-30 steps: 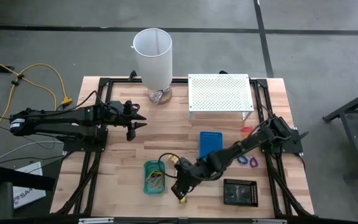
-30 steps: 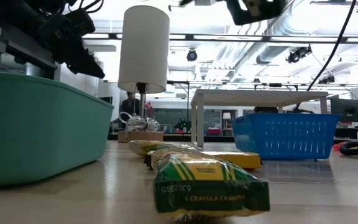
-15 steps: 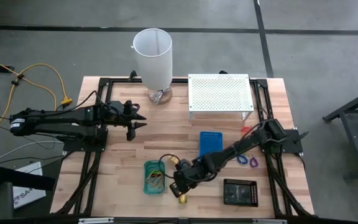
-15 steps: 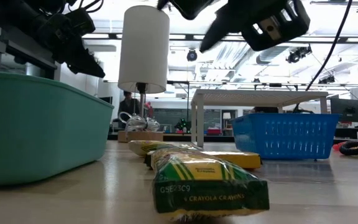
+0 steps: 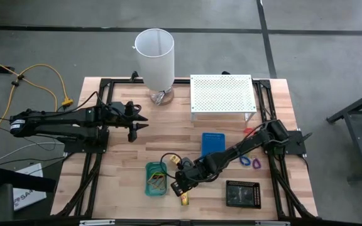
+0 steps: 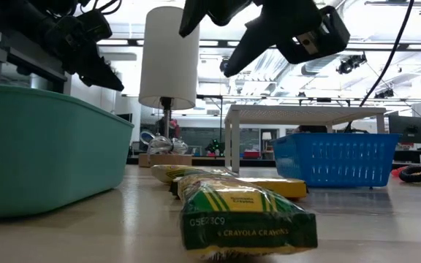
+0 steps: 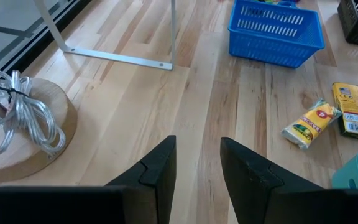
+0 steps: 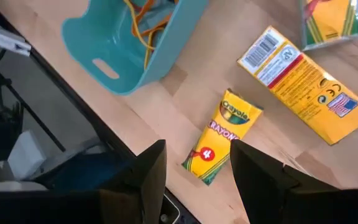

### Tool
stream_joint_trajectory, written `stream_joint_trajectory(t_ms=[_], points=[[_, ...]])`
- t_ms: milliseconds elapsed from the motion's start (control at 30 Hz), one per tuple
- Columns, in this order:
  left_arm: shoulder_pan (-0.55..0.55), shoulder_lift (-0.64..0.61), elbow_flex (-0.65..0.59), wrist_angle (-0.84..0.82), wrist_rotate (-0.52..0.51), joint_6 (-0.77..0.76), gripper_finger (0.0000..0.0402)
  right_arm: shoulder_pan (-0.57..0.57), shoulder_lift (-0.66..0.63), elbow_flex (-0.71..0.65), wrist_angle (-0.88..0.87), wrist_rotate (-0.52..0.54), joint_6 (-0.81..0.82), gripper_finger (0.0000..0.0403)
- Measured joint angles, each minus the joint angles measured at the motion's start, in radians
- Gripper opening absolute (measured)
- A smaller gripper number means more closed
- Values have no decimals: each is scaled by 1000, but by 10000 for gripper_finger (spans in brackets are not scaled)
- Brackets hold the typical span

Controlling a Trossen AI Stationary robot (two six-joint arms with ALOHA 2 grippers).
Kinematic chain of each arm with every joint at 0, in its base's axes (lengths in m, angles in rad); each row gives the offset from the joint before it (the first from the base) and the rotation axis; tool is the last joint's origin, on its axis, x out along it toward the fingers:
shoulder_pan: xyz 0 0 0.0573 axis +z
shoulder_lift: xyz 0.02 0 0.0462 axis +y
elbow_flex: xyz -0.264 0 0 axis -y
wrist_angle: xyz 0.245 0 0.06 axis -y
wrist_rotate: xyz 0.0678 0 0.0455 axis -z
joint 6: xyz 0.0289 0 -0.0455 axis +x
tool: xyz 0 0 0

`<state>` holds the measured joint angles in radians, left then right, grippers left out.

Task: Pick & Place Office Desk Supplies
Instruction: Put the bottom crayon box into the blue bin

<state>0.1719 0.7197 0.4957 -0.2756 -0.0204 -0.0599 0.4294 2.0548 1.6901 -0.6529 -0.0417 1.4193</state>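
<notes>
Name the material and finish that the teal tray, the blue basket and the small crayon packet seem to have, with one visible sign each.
Teal tray: probably moulded plastic, smooth with a soft sheen; one-piece walls and a cut handle slot.
Blue basket: likely rigid plastic; slotted lattice walls and a thick rim.
Small crayon packet: seems glossy printed film or thin card; the look leaves it open, though crimped ends suggest a wrapper.

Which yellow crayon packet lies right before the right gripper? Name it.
The small narrow Crayola packet lying between the right gripper's open fingers in its wrist view, nearest the teal plastic tray; the flat barcoded box lies farther off.
</notes>
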Motion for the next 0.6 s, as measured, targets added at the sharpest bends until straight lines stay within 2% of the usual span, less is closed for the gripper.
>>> stream_joint_trajectory(t_ms=[300, 600], points=[[0, 0, 0, 0, 0, 0, 119, 0, 0, 0, -97, 35, 133, 166], [0, 0, 0, 0, 1, 0, 119, -30, -1, 0, 28, -9, 151, 166]])
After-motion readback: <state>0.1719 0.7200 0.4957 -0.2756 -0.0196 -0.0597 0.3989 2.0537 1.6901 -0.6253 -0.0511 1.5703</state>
